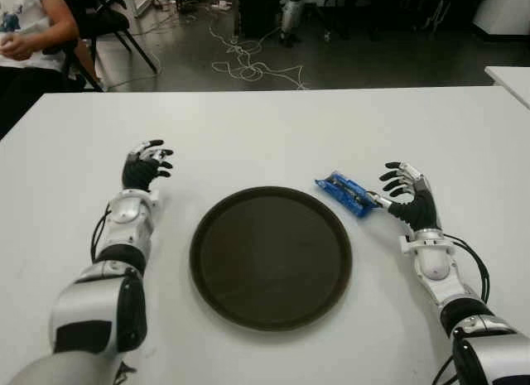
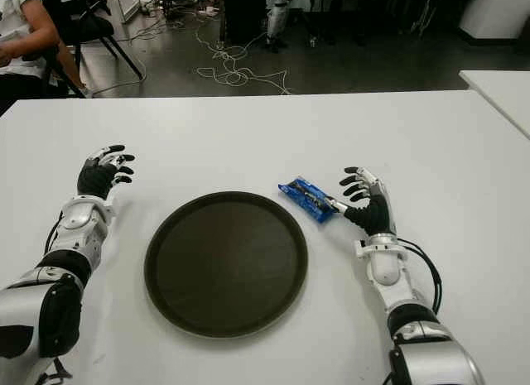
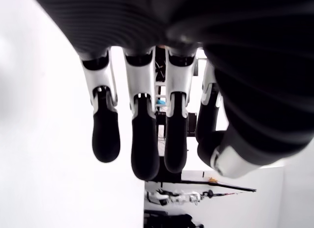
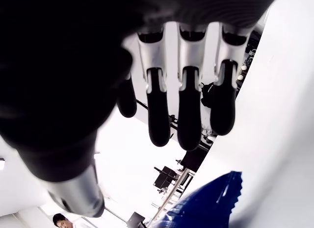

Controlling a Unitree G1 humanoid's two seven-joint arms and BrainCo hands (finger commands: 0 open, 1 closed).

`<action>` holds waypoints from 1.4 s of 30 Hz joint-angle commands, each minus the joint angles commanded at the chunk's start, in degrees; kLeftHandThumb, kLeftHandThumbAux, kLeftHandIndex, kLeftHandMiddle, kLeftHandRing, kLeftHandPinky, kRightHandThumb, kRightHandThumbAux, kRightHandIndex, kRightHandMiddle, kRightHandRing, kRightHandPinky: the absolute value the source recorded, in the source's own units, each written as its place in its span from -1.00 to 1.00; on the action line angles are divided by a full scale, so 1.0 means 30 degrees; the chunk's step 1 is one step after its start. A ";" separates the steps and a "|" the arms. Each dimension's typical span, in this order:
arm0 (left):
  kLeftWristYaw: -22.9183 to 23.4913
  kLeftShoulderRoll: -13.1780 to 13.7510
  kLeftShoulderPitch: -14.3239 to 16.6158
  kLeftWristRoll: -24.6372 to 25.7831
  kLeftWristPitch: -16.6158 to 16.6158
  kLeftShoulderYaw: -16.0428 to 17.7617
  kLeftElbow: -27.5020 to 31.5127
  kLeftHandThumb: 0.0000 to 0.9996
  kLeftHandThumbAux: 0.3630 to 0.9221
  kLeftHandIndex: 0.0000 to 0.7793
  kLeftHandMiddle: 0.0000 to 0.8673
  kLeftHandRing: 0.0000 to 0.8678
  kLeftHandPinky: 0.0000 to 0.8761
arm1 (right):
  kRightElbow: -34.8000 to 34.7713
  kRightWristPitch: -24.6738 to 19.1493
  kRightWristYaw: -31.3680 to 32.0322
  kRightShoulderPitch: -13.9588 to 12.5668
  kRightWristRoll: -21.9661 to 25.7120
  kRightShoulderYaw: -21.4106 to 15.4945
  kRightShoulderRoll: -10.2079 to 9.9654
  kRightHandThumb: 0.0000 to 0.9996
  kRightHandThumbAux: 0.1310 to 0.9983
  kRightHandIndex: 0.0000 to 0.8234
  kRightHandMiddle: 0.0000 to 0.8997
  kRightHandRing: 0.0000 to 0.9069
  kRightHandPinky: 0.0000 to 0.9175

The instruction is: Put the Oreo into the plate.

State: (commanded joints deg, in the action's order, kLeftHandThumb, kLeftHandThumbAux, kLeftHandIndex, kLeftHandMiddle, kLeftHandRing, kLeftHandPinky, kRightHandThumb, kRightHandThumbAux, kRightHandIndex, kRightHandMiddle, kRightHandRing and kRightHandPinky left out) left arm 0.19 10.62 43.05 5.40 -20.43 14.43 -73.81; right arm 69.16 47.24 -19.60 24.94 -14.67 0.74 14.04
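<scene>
Both hands hold nothing: right hand (image 1: 406, 192) fingers spread beside the Oreo (image 1: 347, 193), left hand (image 1: 146, 166) relaxed left of plate (image 1: 271, 257).

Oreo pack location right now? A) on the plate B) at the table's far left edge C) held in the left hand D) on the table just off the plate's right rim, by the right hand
D: the blue Oreo pack lies on the table beside the plate, at the open right hand; the left hand is empty.
</scene>
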 joint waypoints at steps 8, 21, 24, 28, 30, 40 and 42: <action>-0.0057 0.0037 0.0034 -0.0107 0.0090 0.0099 -0.0085 0.84 0.14 -0.21 0.01 0.27 0.29 | 0.0071 0.0016 -0.0001 0.0035 0.0049 -0.0054 -0.0027 -0.67 0.57 -0.24 0.00 0.06 0.11; 0.0143 0.0044 -0.0032 -0.0033 -0.0063 0.0228 -0.0017 0.84 0.14 -0.20 0.00 0.27 0.32 | 0.0083 -0.0147 -0.0003 0.0045 0.0124 -0.0131 -0.0169 -0.72 0.56 -0.25 0.02 0.07 0.13; 0.0190 0.0068 -0.0038 -0.0017 -0.0085 0.0244 -0.0001 0.84 0.14 -0.20 0.00 0.27 0.32 | 0.0071 -0.0141 -0.0029 0.0034 0.0128 -0.0137 -0.0216 -0.71 0.56 -0.25 0.02 0.08 0.13; 0.0404 0.0051 -0.0171 0.0005 -0.0391 0.0248 0.0078 0.84 0.13 -0.19 0.00 0.27 0.30 | 0.0031 -0.0049 0.0059 0.0003 0.0205 -0.0174 -0.0312 -0.74 0.55 -0.25 0.03 0.08 0.14; 0.0503 0.0070 -0.0234 -0.0013 -0.0500 0.0230 0.0103 0.84 0.13 -0.18 0.00 0.27 0.27 | 0.0012 -0.0038 0.0014 -0.0009 0.0153 -0.0140 -0.0336 -0.76 0.56 -0.27 0.02 0.08 0.13; 0.1564 -0.0193 -0.0896 0.0144 -0.1614 0.0174 0.0788 0.84 0.13 -0.19 0.01 0.27 0.20 | -0.0143 0.0112 -0.0904 -0.0142 -0.0496 0.0318 -0.0274 -0.81 0.58 -0.24 0.01 0.07 0.10; 0.1925 -0.0367 -0.1162 0.0325 -0.2060 0.0180 0.1506 0.84 0.13 -0.18 0.00 0.26 0.19 | -0.0146 0.0094 -0.0995 -0.0148 -0.0499 0.0361 -0.0287 -0.81 0.57 -0.23 0.02 0.08 0.13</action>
State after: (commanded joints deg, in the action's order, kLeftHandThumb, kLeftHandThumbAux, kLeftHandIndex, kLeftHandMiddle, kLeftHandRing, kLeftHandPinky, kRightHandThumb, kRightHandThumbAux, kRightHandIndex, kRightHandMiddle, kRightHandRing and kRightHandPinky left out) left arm 5.97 9.52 39.56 6.37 -26.61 14.97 -69.29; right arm 68.72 47.52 -22.59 24.49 -16.17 1.82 13.18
